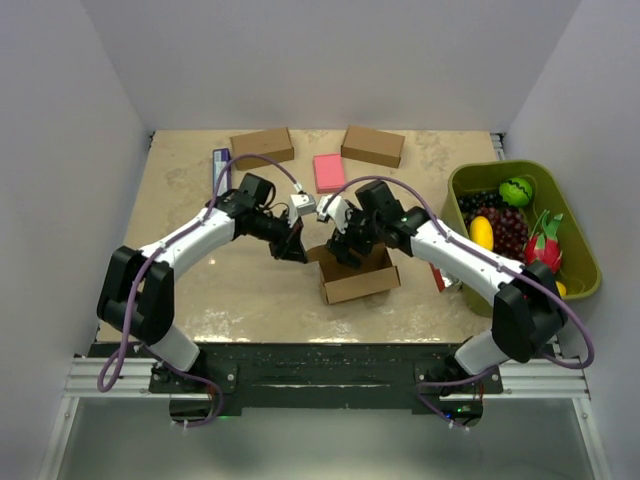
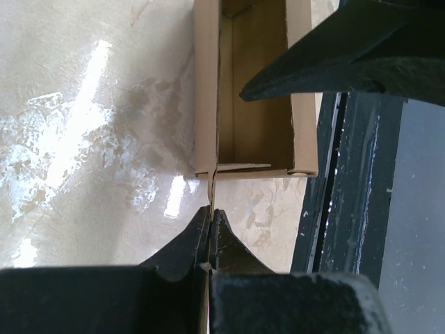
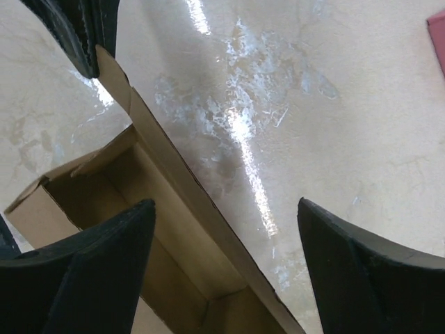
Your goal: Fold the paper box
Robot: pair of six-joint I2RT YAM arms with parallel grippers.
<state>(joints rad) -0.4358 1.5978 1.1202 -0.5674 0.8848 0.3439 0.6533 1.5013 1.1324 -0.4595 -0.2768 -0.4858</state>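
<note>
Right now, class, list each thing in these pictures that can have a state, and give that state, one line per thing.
paper box: partly folded, walls up, top open, nothing inside.
left gripper: shut on a flap of the paper box.
right gripper: open, straddling one long wall, gripping nothing.
far-left brown box: closed.
far-right brown box: closed.
pink pad: lying flat.
green bin: filled with fruit.

Beige marble-look table [image 1: 200,290] fills the middle of the frame, pretty glossy, and the overhead light leaves white glare streaks [image 3: 243,132] on it. Plain pale walls box it in: back wall [image 1: 320,60] up top, side walls [image 1: 60,150] left and right. Silver metal rail [image 1: 320,385] along the bottom edge
</note>
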